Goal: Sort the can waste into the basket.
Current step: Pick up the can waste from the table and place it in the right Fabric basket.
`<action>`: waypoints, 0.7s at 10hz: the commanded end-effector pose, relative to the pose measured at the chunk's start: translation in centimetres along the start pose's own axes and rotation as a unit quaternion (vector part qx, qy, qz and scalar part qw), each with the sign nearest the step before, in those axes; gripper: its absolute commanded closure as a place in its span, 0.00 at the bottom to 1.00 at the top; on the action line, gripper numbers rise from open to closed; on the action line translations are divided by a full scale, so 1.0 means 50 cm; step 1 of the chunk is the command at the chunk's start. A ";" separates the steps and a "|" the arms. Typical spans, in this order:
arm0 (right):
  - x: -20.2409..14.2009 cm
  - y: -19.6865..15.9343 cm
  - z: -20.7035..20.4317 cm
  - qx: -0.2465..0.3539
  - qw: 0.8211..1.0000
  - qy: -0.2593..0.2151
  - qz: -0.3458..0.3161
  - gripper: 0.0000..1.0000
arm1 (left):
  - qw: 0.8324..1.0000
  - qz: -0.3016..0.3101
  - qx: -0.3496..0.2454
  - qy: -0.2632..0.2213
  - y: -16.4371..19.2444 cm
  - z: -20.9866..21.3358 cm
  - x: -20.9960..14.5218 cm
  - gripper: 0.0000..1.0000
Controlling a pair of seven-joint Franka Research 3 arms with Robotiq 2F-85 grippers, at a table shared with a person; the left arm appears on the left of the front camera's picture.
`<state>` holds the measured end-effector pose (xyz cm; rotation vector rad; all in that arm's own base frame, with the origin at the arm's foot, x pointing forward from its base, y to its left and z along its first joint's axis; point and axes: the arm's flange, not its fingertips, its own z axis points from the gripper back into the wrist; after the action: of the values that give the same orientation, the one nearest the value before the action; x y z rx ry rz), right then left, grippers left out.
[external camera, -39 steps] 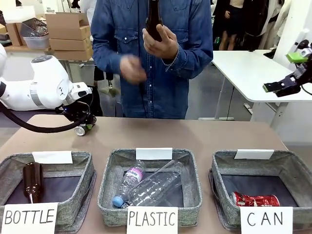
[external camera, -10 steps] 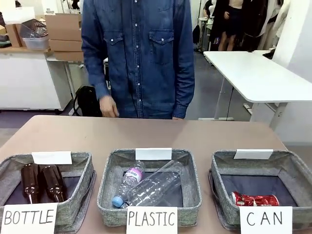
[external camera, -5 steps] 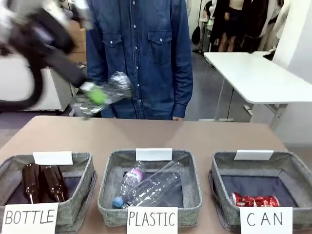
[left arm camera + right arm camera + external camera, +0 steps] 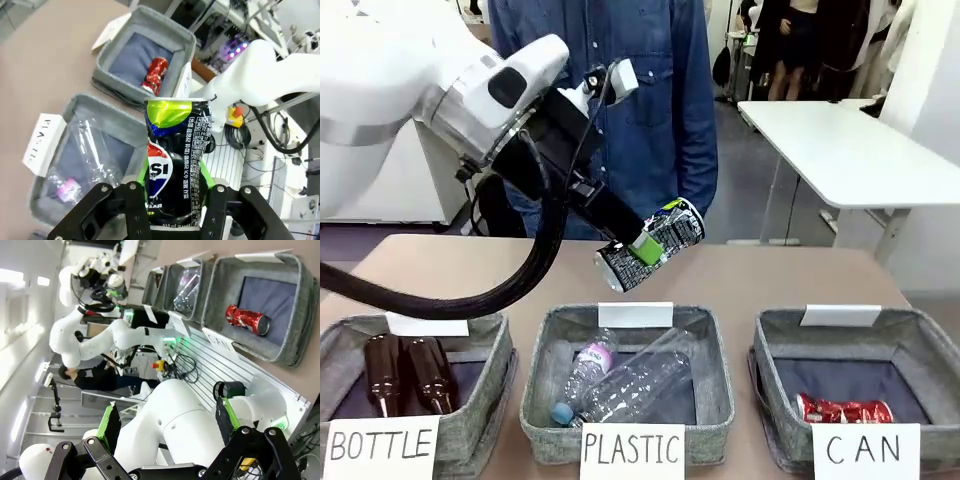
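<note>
Left claw (image 4: 642,247) pinches dark blue can (image 4: 652,245); right wrist view shows right claw (image 4: 167,427) spread.

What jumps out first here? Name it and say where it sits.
The left gripper holds a dark blue can tilted in the air, above the far edge of the PLASTIC basket. A crushed red can already lies in the CAN basket on the right. Two brown bottles lie in the BOTTLE basket on the left.
</note>
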<state>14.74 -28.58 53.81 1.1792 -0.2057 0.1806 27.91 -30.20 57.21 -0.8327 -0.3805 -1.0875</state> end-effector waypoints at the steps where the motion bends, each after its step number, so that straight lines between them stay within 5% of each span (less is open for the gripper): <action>1: -0.001 0.010 0.004 -0.001 1.000 -0.008 -0.001 0.00 | 1.000 -0.007 -0.009 -0.012 0.000 0.059 0.012 1.00; 2: -0.001 0.010 0.004 -0.001 1.000 -0.008 -0.001 0.00 | 1.000 -0.007 -0.009 -0.012 0.000 0.059 0.012 1.00; 3: -0.001 0.010 0.004 -0.001 1.000 -0.008 -0.001 0.00 | 1.000 -0.001 -0.002 -0.010 0.005 0.032 0.006 0.61; 5: -0.001 0.010 0.004 -0.001 1.000 -0.008 -0.001 0.00 | 0.994 -0.085 0.023 -0.062 -0.013 -0.159 0.132 0.61; 7: -0.001 0.010 0.004 -0.001 1.000 -0.008 -0.001 0.00 | 0.987 -0.158 0.000 -0.037 -0.022 -0.288 0.246 0.61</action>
<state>14.57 -28.70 54.02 1.1723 -0.2108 0.1756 26.67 -45.19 56.23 -0.8492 -0.5710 -1.2519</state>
